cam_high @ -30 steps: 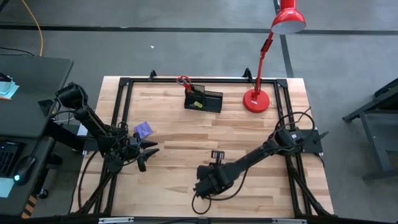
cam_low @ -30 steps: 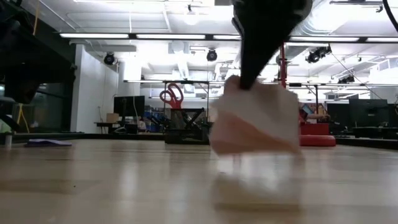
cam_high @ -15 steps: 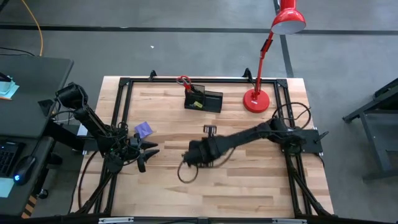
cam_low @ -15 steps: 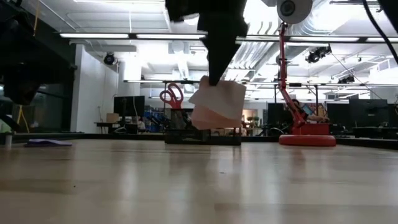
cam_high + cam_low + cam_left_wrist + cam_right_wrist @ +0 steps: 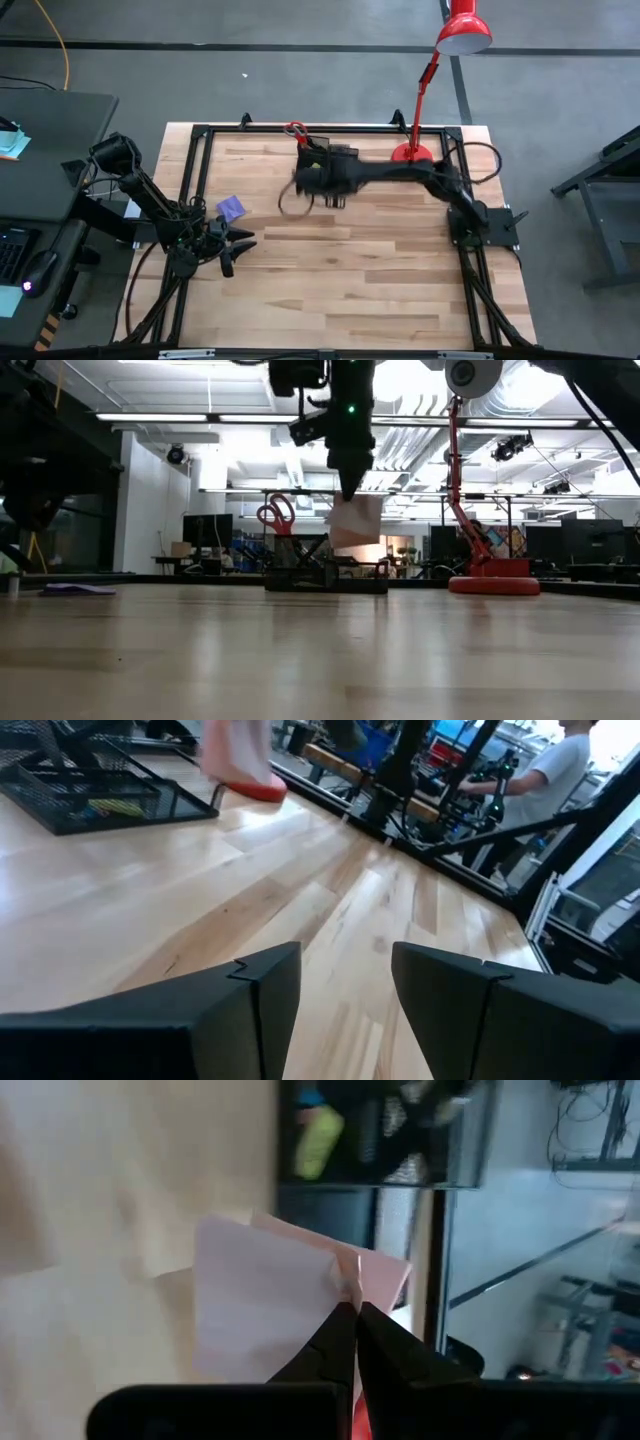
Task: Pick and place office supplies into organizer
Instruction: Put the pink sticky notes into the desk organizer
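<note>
Carrying the pink note pad [image 5: 290,1300], the right tool [image 5: 352,1315] hung over the organizer [image 5: 328,160] near the middle of the bench's far edge; its fingers were pinched fully together on one corner of the pad, which drooped below them just above the organizer's rim in the low view; the sheets fanned apart slightly at the held corner; red-handled scissors [image 5: 294,130] stood upright in the taller cup section; a yellow-green piece [image 5: 319,1128] lay inside the mesh; the purple note pad [image 5: 231,208] remained on the bench [image 5: 380,270] near the left edge; the left tool [image 5: 232,248] waited just beside it, fingers standing apart and holding nothing.

Risks judged from here: the corner-only grip could let the pad swing or peel loose sheets; a release while it hangs tilted might drop it across the rim or onto the bench in front instead of into the lower tray; descending too near the cup could catch the scissors; the lamp base [image 5: 412,161] stood close on the right.
</note>
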Motion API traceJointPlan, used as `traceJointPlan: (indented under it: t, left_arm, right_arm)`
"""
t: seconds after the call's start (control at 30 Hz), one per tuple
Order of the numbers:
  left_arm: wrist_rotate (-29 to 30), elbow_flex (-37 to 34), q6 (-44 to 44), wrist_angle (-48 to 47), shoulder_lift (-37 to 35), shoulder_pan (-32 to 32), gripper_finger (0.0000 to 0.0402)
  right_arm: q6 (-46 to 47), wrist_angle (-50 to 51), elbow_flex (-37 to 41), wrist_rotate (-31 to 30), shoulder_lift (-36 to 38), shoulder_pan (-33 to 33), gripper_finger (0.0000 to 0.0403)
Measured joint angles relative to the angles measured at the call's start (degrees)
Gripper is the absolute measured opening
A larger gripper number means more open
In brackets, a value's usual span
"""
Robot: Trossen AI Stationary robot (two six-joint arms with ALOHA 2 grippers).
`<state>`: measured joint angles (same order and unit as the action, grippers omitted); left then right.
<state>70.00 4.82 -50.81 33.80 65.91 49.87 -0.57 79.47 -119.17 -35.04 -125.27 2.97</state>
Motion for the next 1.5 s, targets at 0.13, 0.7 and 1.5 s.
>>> traceJointPlan:
  t: [0.13,0.7,1.5]
  left_arm:
    - [-1.82,0.00,0.21,-0.02,0.00,0.00,0.0150]
    - [-4.85,0.01,2.74,-0.35,-0.02,0.01,0.0150]
    - [-1.60,0.02,4.07,-0.33,-0.04,-0.02,0.0150]
  right_arm:
    - [-6.03,-3.65,-0.02,3.87,1.77,5.75,0.0000]
    - [-16.51,-5.92,0.00,22.80,2.16,19.60,0.0000]
    - [-23.29,-22.44,17.05,28.66,0.90,23.66,0.0019]
